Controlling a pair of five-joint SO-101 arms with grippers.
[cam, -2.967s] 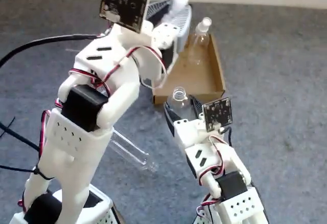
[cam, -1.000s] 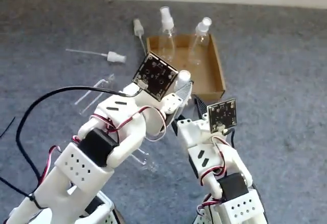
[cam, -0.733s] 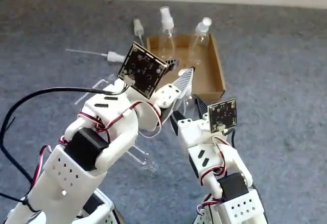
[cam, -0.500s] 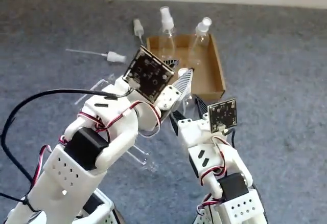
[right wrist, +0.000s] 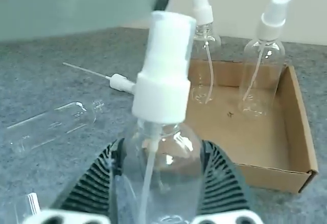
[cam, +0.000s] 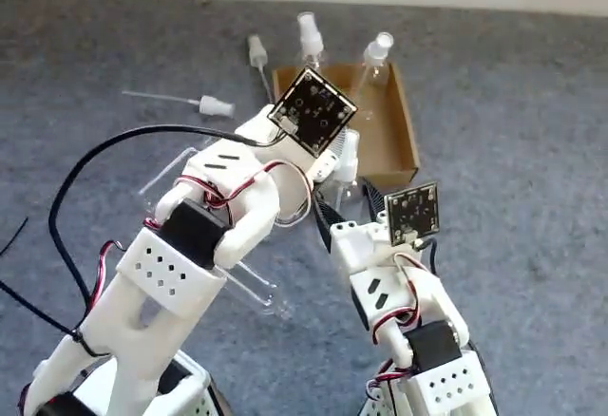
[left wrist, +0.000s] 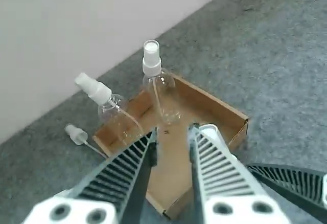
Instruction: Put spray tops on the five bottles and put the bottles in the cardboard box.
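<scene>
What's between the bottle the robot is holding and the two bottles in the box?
Just bare cardboard. In the right wrist view, the box floor lies empty between the held bottle and the two standing bottles.

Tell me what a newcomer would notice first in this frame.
The clear bottle with a white spray top on it, held upright by the right gripper just short of the cardboard box. Next, two capped bottles standing in that box, and the left gripper hanging open close above the clear bottle.
</scene>
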